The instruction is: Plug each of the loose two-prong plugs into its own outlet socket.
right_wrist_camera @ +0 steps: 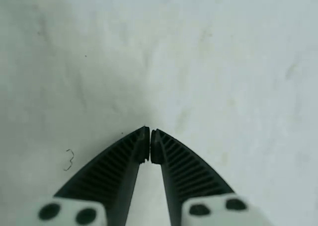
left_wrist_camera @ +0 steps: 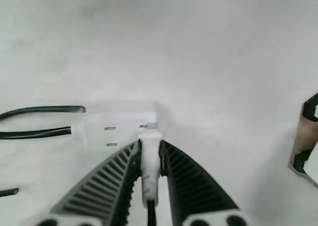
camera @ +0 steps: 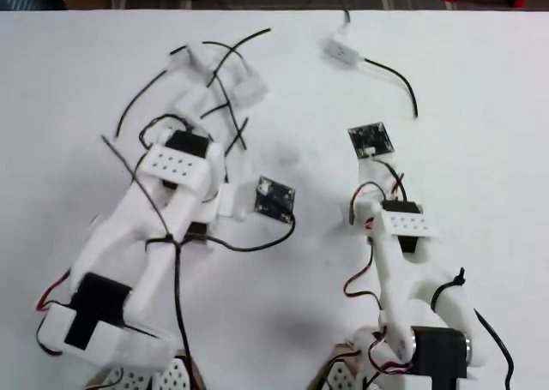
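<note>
Ribbed black fingers of the left gripper close narrowly on a plug, pinching it from both sides. The plug is a slim white piece, and its long axis runs in line with the fingers. Its tip points away from the wrist, with a small bit of metal showing at that end. A black cable leaves the rear end between the fingers.

Just beside the left gripper's tips lies a socket, a pale, blocky white body flat on the table. Its long axis lies crosswise to the plug. Three short metal marks show on its face, and one black wire runs out of the end farther from the left gripper. The plug's tip sits at the socket's nearer end; whether the two touch cannot be told.

Seen from above, several white connectors lie tangled with more black wires. They are beyond the left arm that carries the left gripper, toward the table's far edge. Farther right of the left gripper, a lone connector lies near that far edge, with a black wire curving away from it.

Well to the right of the left gripper, the right gripper hangs over bare table. Its fingertips are pressed together with nothing between them.
</note>
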Controlling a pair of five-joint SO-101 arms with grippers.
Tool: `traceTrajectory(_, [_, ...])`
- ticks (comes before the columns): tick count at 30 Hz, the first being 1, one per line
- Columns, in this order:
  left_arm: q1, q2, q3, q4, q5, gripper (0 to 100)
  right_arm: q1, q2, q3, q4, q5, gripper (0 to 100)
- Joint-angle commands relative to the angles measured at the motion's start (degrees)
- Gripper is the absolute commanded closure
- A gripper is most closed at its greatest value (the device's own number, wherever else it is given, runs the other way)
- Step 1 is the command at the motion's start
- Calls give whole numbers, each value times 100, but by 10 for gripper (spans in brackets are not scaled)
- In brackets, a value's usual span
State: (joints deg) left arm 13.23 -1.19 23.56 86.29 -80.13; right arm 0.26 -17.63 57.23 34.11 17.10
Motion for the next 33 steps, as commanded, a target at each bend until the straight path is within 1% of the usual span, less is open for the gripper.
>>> traceTrajectory(1, [40,242,-149,-18,-2224,977,-48,-101,-18,-75,-62,980])
traceTrajectory(9, [48,479,-176,-97,-2251,977,-48,-101,-18,-75,-62,980])
traceTrajectory(14, [40,488,97,-686,-2224,977,-48,-101,-18,-75,-62,980])
traceTrajectory(16, [40,479,123,-756,-2215,977,-48,-101,-18,-75,-62,980])
traceTrajectory(21, [66,479,-193,-527,-1916,977,-48,-101,-18,-75,-62,980])
traceTrajectory(25, [57,488,-193,-466,-1934,977,-48,-101,-18,-75,-62,980])
traceTrajectory(30, [75,479,-149,-88,-1934,977,-48,-101,-18,-75,-62,980])
traceTrajectory(33, [22,479,-149,-88,-1934,977,-48,-101,-26,-75,-62,980])
